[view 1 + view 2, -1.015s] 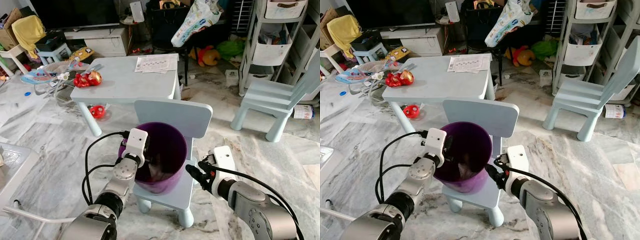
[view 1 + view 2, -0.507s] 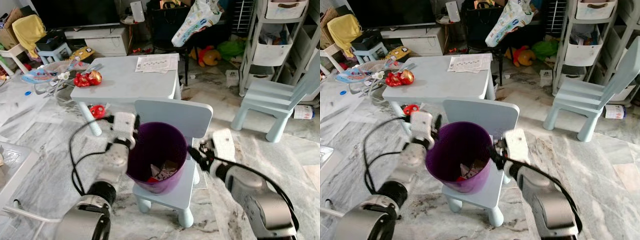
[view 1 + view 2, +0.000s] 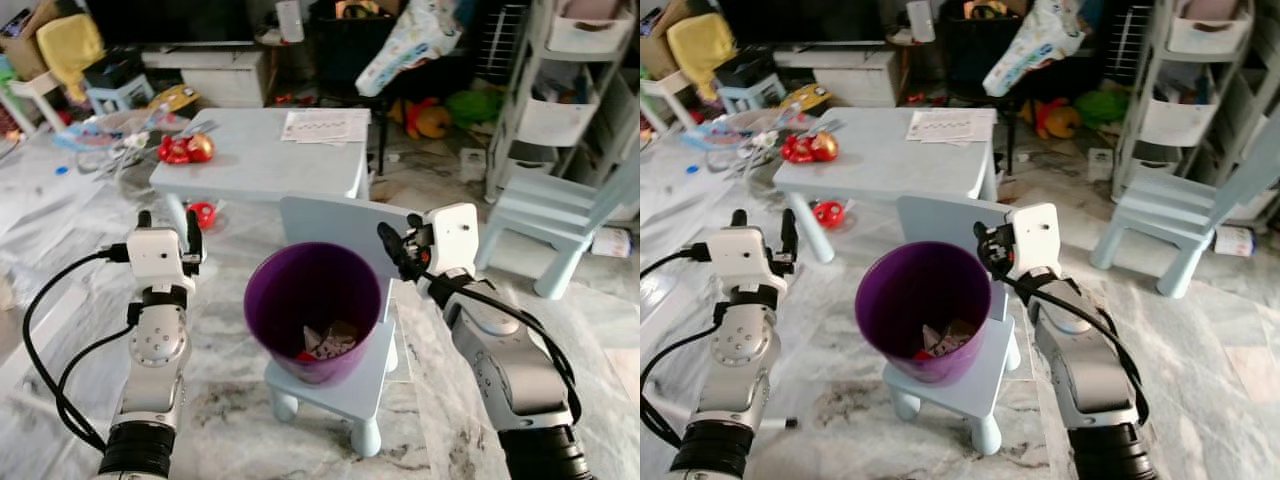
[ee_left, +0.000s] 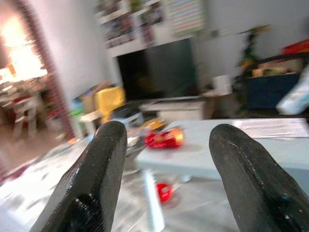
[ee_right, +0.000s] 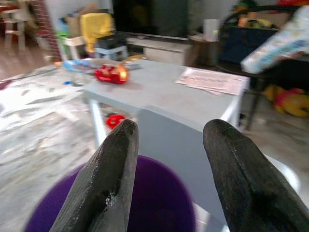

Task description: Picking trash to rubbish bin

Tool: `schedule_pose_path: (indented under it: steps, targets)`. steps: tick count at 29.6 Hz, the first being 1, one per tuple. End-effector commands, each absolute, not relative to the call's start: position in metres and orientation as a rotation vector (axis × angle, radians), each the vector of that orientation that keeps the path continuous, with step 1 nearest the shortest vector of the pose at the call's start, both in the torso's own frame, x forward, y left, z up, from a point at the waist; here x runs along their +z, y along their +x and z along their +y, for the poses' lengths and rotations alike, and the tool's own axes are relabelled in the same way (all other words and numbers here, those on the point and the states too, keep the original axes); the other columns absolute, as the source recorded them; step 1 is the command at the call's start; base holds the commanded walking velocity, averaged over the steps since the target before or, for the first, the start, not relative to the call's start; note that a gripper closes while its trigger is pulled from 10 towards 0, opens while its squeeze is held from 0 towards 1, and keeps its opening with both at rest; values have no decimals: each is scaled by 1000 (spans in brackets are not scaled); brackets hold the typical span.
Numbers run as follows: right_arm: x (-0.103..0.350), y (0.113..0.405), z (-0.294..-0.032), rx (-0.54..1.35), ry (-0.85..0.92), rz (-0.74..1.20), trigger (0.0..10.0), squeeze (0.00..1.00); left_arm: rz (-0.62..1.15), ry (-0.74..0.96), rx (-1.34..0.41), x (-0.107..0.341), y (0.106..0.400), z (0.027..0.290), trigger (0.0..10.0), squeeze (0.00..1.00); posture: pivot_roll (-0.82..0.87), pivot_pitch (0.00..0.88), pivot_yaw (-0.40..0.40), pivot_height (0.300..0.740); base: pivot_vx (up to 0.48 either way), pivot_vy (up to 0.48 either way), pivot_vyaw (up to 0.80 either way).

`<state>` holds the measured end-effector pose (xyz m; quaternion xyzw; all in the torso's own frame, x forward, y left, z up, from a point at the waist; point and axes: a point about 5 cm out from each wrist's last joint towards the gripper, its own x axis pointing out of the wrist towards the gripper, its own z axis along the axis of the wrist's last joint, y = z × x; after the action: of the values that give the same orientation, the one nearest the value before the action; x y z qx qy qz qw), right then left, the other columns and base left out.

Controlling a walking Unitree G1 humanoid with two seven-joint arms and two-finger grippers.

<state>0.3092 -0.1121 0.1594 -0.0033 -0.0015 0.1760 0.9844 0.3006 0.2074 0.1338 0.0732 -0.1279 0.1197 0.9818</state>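
Observation:
A purple rubbish bin stands upright on the seat of a small light-blue chair. Crumpled trash lies at its bottom. My left gripper is raised to the left of the bin, apart from it, open and empty, fingers pointing forward. My right gripper is raised at the bin's right, by the chair back, also open and empty. The right wrist view has the bin's rim and the chair back beyond its open fingers. Beyond the left gripper, red toys lie on a table.
A light-blue table behind the chair holds papers and red toys. A red toy lies on the floor under it. A second blue chair and a shelf unit stand at the right. Clutter lies at the far left.
Both grippers have lifted away from the bin's sides and spread apart. The left one, at the rim a second ago, is now clear of it. The bin stands on the chair.

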Motion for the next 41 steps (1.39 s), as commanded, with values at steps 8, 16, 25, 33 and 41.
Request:
schedule_pose_path:
  steps: [8,16,25,33,41]
  targets:
    - [166,316,-100,387,3,-64,10000,0,-239,136,265,151,303,202,10000,0,15,34,60,740,0,0,800]
    - [165,316,-98,394,14,-72,10000,0,-228,142,281,155,301,201,10000,0,19,41,54,740,0,0,800]
    - [167,319,-97,402,13,-81,10000,0,-207,146,300,155,300,200,10000,0,14,40,46,740,0,0,800]
    - [167,320,-98,410,13,-88,10000,0,-184,163,319,153,298,203,10000,0,13,36,38,740,0,0,800]
    - [171,320,-99,407,15,-109,10000,0,-157,121,259,145,294,199,10000,0,14,37,32,740,0,0,800]
